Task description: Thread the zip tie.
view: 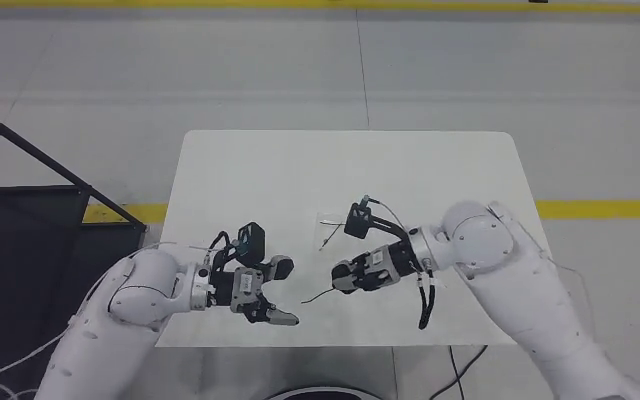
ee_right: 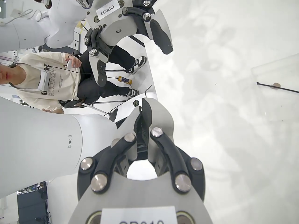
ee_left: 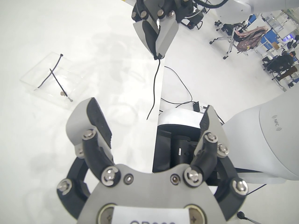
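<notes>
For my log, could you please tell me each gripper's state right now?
Left gripper: open, empty.
Right gripper: shut on the zip tie.

Three black zip ties are counted all up: first zip tie (ee_left: 154, 87), second zip tie (ee_left: 56, 64), third zip tie (ee_left: 60, 85). Just one clear tray (ee_left: 70, 74) is seen, and one white table (view: 440, 170). Two grippers get tallied too: left gripper (ee_left: 150, 104), right gripper (ee_left: 158, 56).

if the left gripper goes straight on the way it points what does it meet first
Probably the loose tail of the zip tie hanging from the right gripper, though depth is unclear.
</notes>
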Controlling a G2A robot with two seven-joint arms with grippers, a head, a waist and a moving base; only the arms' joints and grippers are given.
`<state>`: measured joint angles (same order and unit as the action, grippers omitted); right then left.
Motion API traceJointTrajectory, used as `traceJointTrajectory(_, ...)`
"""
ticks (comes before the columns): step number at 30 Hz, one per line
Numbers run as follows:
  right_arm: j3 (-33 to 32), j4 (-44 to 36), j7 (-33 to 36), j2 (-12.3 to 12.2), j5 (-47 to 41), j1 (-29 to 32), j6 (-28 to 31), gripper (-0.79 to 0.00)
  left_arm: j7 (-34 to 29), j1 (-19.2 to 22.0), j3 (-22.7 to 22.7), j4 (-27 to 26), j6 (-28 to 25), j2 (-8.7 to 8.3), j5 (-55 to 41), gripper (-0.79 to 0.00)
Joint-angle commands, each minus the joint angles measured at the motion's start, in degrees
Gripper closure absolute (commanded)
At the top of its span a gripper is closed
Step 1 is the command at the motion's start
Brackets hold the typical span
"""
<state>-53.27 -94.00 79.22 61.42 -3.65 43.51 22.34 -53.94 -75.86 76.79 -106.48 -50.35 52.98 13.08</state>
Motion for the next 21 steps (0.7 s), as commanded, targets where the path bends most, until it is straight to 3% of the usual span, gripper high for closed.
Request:
traceJointTrajectory(1, 0.0, 0.0, 0.0, 0.0, 0.0, 0.0, 0.0, 0.000, 0.0, 0.0, 0.0, 0.0, 0.0, 0.00, 0.0, -0.785)
traceJointTrajectory(14, 5.0, -4.3, 0.7, 0.9, 3.8, -3.5, -3.0, 0.000, 2.4, 3.2, -5.2, 0.0, -1.2, 0.02, 4.3, -0.782)
traceJointTrajectory(17, 5.8, -4.2, -0.1, 1.1, 4.3, -4.3, -3.9, 0.000, 3.3, 3.8, -5.8, 0.5, -1.5, -0.01, 4.9, -0.554)
traceJointTrajectory(21, 6.5, -3.5, -0.3, 1.3, 4.5, -5.0, -4.5, 0.000, 4.2, 4.2, -6.6, 1.0, -2.6, -0.11, 5.7, -0.379)
